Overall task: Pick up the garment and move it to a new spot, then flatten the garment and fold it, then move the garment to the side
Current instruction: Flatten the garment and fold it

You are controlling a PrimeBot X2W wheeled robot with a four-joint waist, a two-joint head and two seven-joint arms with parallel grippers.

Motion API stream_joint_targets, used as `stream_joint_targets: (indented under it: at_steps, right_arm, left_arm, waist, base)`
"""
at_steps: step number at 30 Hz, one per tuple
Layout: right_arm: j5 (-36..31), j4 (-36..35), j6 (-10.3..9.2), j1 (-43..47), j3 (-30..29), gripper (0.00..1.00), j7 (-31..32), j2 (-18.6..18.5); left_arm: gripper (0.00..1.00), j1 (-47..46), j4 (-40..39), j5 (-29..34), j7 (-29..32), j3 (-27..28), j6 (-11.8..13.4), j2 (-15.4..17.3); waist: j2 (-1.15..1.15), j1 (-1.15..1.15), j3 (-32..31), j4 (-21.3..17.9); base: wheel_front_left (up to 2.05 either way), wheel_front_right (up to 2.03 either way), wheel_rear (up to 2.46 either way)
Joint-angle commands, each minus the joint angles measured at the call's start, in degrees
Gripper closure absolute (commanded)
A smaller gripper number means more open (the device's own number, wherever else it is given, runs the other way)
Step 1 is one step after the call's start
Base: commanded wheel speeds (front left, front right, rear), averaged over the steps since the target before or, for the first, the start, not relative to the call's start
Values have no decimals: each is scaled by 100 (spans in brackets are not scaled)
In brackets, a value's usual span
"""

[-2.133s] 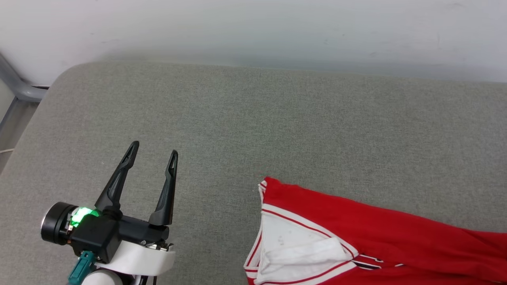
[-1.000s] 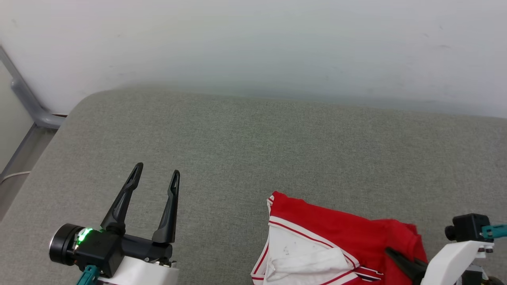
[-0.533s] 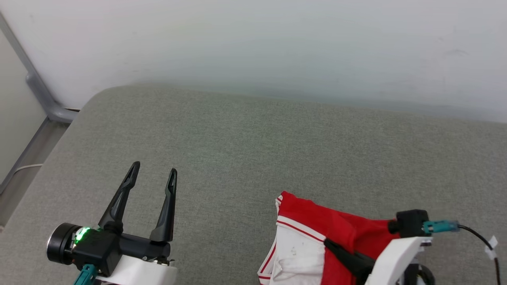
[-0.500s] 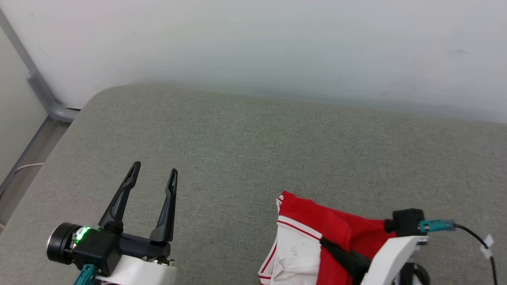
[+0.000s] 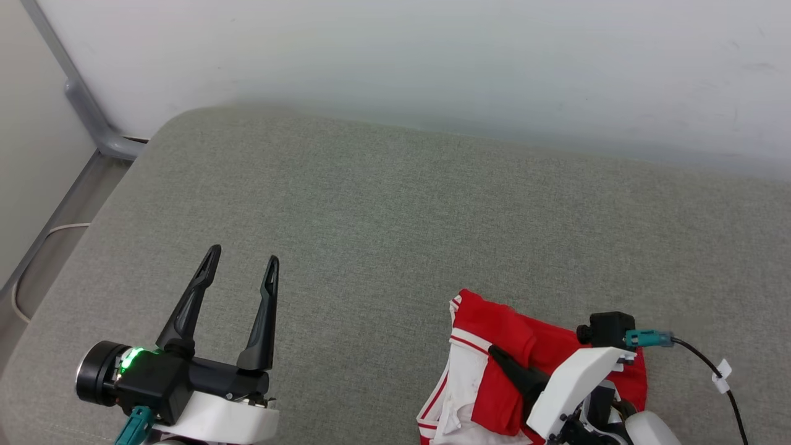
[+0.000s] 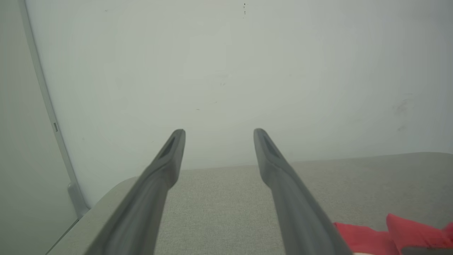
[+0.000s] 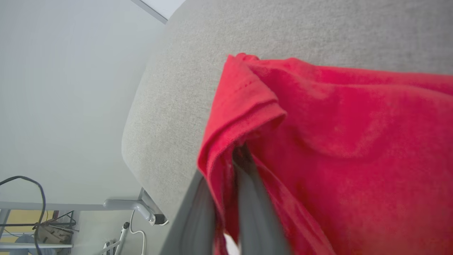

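Observation:
The garment [image 5: 531,343] lies bunched at the lower right of the grey cushion [image 5: 395,204], red with a white, striped-trim sleeve on its left side. My right gripper [image 5: 494,352] lies over it, shut on a fold of the red cloth. The right wrist view shows a hem of the garment [image 7: 336,124] pinched between the two fingers [image 7: 254,198], with cloth draped over their tips. My left gripper [image 5: 243,256] hovers open and empty over bare cushion, well left of the garment. In the left wrist view, the left gripper [image 6: 219,132] points at the wall, and the garment [image 6: 407,233] peeks in at lower right.
A white wall [image 5: 395,55] runs along the cushion's far edge. A grey metal tube [image 5: 93,123] stands past the rounded far-left corner, with a thin cable [image 5: 37,247] on the floor beside it. My right wrist's black cable [image 5: 704,364] trails to the right.
The head camera has shifted. My right gripper has come in from the right, carrying the red cloth leftward over the garment, which is now bunched shorter. The left gripper stays open in place.

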Motion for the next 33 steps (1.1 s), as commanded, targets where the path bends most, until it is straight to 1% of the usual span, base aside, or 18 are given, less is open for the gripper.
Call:
stream_joint_targets:
  at_steps: [1, 4, 5, 6, 10, 13, 16, 19, 21, 24, 28, 29, 31, 33]
  right_arm:
    - [30, 59, -3, -76, 33, 100, -32, 3]
    - [129, 475, -3, -287, 236, 100, -169, 2]
    - [165, 571, -3, -348, 329, 56, -198, 2]
    - [221, 642, -3, -401, 415, 0, -237, 5]
    - [613, 640, -3, -527, 863, 0, -278, 5]
    - [891, 410, -3, -572, 1228, 0, -236, 3]
    - [1044, 173, -3, -589, 1441, 0, -192, 1]
    - [926, 8, -3, -668, 1374, 0, -214, -3]
    - [795, -98, -3, -708, 1221, 0, -166, -3]
    - [355, -280, -3, -822, 838, 0, -37, -3]
    - [-778, -605, -3, -976, 23, 0, 222, -11]
    - [-1081, -778, -3, -1019, -104, 0, 280, -77]
    - [-1649, -1216, -3, -1093, -139, 0, 268, -398]
    - [-2269, -1585, -7, -1078, -104, 0, 36, -936]
  left_arm:
    - [0, -70, 6, -3, -12, -8, -10, -15]
    - [0, -88, 23, -8, -12, -8, -10, -18]
    - [0, -89, 30, -13, -12, -7, -10, -18]
    - [0, -90, 38, -16, -12, -3, -10, -20]
    - [0, -70, 64, -5, -12, -5, -10, -29]
    - [0, 6, 88, -11, -12, 16, -10, 1]
    - [0, 43, 94, -24, -12, 36, -10, 20]
    - [0, 80, 86, -18, -11, 33, -10, 33]
    - [0, 92, 73, -32, -11, 21, -10, 41]
    - [0, 114, 48, -54, -11, 21, -10, 38]
    - [0, 115, 2, -63, -11, -5, -10, 23]
    - [0, 104, -1, -70, -11, -20, -10, 19]
    - [0, 65, -2, -88, -11, -30, -10, 8]
    - [0, 15, 3, -90, -11, -42, -10, -9]
  waist:
    - [0, 0, 10, 9]
    - [0, 0, 24, 16]
    - [0, 0, 22, 15]
    - [0, 0, 20, 11]
    - [0, 0, -41, -28]
    - [0, 0, -126, -80]
    - [0, 0, -219, -147]
    - [0, 0, -301, -223]
    - [0, 0, -341, -277]
    - [0, 0, -367, -382]
    - [0, 0, -357, -518]
    - [0, 0, -346, -546]
    - [0, 0, -312, -596]
    - [0, 0, -270, -640]
  base:
    - [0, 0, 0]
    - [0, 0, 0]
    - [0, 0, 0]
    - [0, 0, 0]
    - [0, 0, 0]
    - [0, 0, 0]
    - [0, 0, 0]
    - [0, 0, 0]
    - [0, 0, 0]
    - [0, 0, 0]
    - [0, 0, 0]
    - [0, 0, 0]
    - [0, 0, 0]
    - [0, 0, 0]
